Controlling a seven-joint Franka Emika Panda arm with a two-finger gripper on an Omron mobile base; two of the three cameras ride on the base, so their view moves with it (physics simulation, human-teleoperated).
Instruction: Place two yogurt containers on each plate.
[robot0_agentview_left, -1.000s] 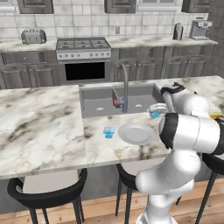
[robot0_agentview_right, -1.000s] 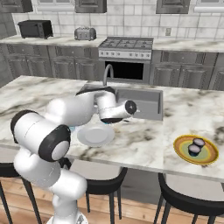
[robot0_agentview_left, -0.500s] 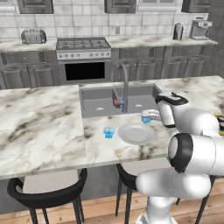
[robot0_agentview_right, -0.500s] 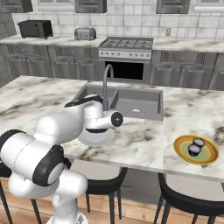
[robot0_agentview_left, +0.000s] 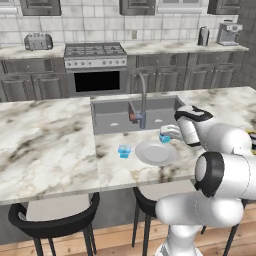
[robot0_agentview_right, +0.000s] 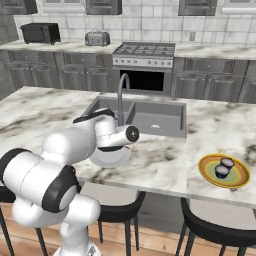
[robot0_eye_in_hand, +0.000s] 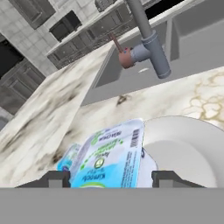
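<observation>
counter (robot0_agentview_left: 45, 145): marbled island top; sink and faucet set in at the far side; judged the working surface for the whole step
grey-white plate (robot0_agentview_left: 156, 152): lying near the counter's front edge, just in front of the sink; bare; judged the target for both blue cups
orange-yellow plate (robot0_agentview_right: 223, 171): well to the right; two dark cups already seated on it; judged done
gripper (robot0_eye_in_hand: 111, 178): fingers set apart on either side of the carried cup; judged a hold, though contact at the pads is cut off by the frame edge
carried blue cup (robot0_eye_in_hand: 111, 157): held above the plate's far rim; to be brought over the plate centre and lowered before release, room being left for a second cup
second blue cup (robot0_agentview_left: 124, 151): standing on the counter just left of the grey-white plate; not yet collected
hidden: gripper tips masked by the arm in the right base view; cup base unseen
</observation>
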